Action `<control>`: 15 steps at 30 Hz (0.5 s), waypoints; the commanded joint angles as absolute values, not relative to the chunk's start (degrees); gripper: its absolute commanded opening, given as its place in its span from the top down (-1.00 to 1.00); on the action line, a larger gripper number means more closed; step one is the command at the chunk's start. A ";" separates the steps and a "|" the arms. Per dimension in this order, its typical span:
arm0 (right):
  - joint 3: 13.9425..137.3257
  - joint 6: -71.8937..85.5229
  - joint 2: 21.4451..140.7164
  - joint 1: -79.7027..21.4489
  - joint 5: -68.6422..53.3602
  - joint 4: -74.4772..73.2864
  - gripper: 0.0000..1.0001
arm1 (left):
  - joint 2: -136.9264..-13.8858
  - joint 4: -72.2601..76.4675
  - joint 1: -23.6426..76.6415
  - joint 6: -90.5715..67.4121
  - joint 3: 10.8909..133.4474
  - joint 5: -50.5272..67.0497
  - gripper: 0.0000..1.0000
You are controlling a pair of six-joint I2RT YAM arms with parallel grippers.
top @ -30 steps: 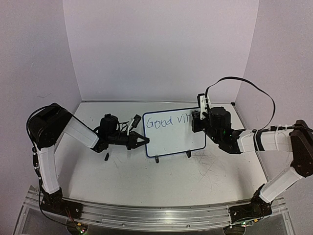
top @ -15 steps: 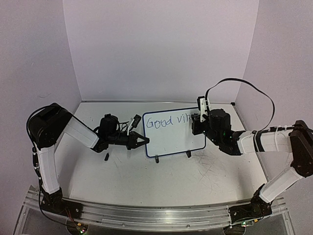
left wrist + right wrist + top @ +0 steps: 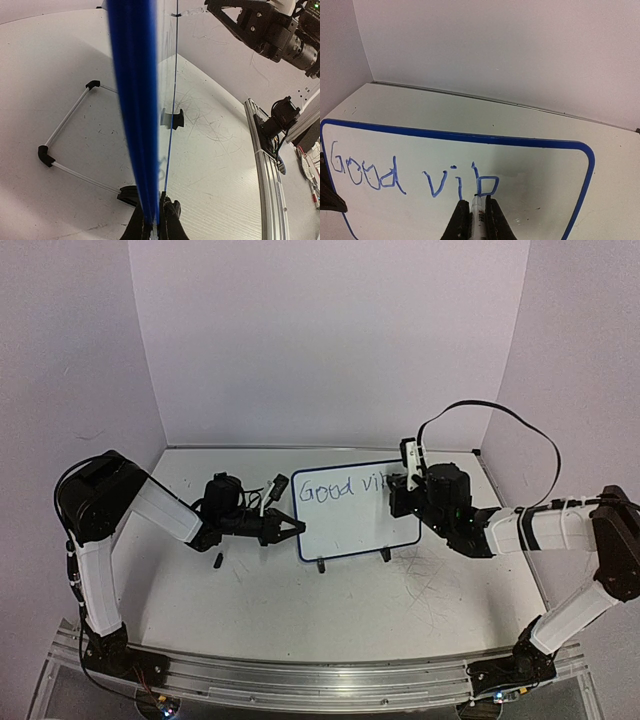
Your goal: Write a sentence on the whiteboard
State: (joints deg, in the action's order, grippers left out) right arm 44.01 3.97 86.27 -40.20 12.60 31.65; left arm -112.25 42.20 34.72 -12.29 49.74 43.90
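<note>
The whiteboard (image 3: 350,520) is being clamped by the left gripper (image 3: 155,222). A marker (image 3: 477,214) is being gripped by the right gripper (image 3: 477,200), its tip touching the sentence (image 3: 410,175).

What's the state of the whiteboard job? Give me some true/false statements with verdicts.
1. The lettering on the whiteboard reads "Good vib" so far. True.
2. The right claw grips a marker, tip at the board. True.
3. The left claw is open, clear of the board. False: it is shut on the board's blue frame edge.
4. The whiteboard lies flat on the table. False: it stands up on its black feet.
5. A second line is already written. False: only one line shows.
</note>
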 commanded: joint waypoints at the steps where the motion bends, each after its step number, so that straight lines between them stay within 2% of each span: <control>1: 42.93 4.71 81.84 -40.34 12.86 34.06 1.00 | -110.89 40.07 34.11 -8.57 50.13 37.93 1.00; 6: 40.14 4.84 78.34 -39.79 14.69 32.39 1.00 | -110.61 40.05 34.10 -8.44 49.99 37.28 1.00; 15: 41.45 3.96 81.14 -38.69 13.28 33.34 1.00 | -110.50 40.05 34.11 -8.46 50.00 37.44 1.00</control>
State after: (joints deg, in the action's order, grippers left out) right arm 40.40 4.34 79.54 -39.15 13.23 31.73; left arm -112.14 42.21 34.81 -11.64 49.74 43.83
